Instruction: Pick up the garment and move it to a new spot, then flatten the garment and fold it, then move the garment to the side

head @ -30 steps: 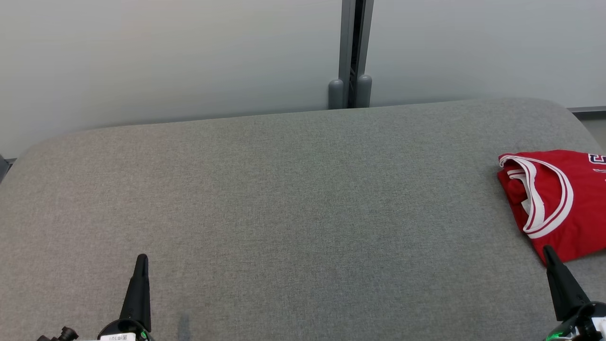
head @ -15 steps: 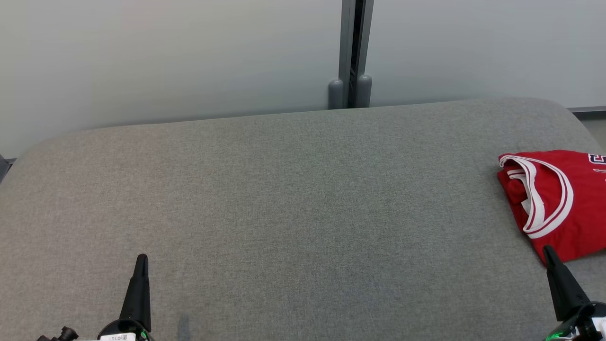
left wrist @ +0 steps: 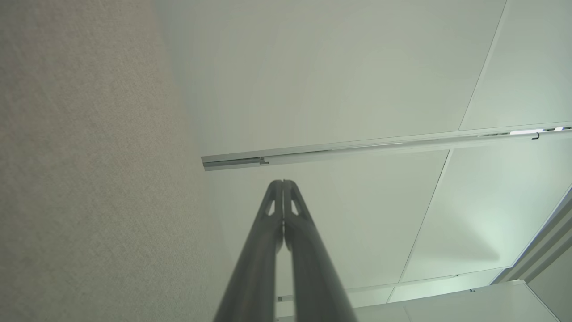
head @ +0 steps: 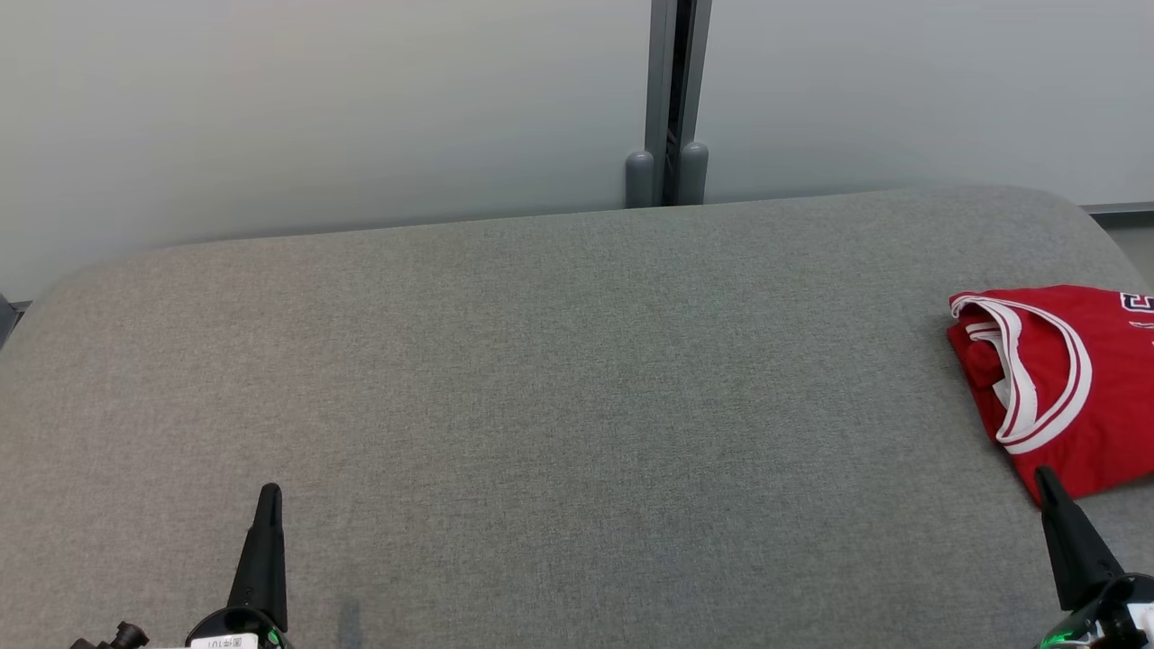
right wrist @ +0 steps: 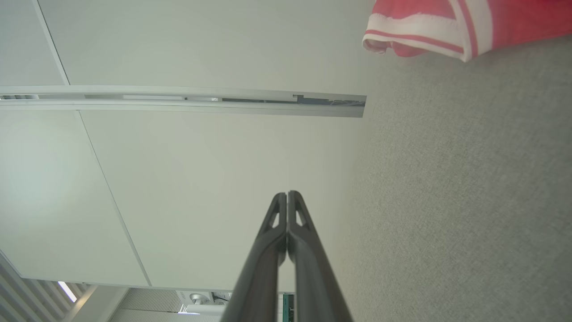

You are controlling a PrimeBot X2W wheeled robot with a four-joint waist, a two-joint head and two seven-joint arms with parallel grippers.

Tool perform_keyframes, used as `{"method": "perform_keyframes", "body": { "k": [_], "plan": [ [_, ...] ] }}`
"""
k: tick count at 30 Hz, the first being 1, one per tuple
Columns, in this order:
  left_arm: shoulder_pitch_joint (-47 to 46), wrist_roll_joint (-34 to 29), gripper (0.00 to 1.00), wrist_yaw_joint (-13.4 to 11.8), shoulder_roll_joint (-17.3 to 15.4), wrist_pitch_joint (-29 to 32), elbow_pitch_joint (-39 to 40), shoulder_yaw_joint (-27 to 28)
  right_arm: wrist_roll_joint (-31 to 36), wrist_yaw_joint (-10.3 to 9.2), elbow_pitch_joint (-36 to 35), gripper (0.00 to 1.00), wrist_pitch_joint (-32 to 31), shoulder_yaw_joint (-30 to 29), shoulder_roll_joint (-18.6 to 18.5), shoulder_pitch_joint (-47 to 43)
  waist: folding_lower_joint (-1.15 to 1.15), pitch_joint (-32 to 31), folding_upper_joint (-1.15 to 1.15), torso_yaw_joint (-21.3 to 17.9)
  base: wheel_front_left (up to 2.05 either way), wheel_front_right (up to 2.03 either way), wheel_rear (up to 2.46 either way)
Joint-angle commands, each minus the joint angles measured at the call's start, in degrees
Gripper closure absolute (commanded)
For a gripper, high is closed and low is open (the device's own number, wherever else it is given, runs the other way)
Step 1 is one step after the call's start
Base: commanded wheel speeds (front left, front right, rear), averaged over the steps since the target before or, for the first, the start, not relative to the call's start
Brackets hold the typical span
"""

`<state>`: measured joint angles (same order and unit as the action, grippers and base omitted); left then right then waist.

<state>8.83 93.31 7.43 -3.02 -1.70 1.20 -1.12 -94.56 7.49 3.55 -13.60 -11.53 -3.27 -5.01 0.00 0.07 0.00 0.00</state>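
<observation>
- Nothing was seen to have moved since the earlier frames.
- The folded red garment (head: 1073,379) was laid on the counter (head: 559,379) at the right, just ahead of the right gripper (head: 1043,475).
- Both the right and the left gripper (head: 269,492) were pressed together, empty.

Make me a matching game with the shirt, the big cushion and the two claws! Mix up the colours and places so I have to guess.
Things:
1. shirt
2. cushion
3. left claw
4. right claw

Clues:
A. shut, bottom left of the head view
B. red with white trim
C. grey
D. shut, bottom right, near the shirt

Pairs: 1-B, 2-C, 3-A, 4-D
</observation>
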Motion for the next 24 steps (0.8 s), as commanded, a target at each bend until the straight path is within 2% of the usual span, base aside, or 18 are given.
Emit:
{"method": "perform_keyframes", "body": {
  "k": [1,24],
  "plan": [
    [0.1,-0.2,1.0,0.3,-0.1,0.2,0.2,0.2,0.3,0.0,0.1,1.0,-0.3,-0.2,-0.1,0.4,0.0,0.0,0.0,0.0,0.0,0.0,0.0],
    [0.1,-0.3,1.0,0.3,0.0,0.2,0.2,0.3,0.3,0.0,0.1,1.0,-0.5,-0.3,0.0,0.4,0.0,0.0,0.0,0.0,0.0,0.0,0.0]
  ]
}}
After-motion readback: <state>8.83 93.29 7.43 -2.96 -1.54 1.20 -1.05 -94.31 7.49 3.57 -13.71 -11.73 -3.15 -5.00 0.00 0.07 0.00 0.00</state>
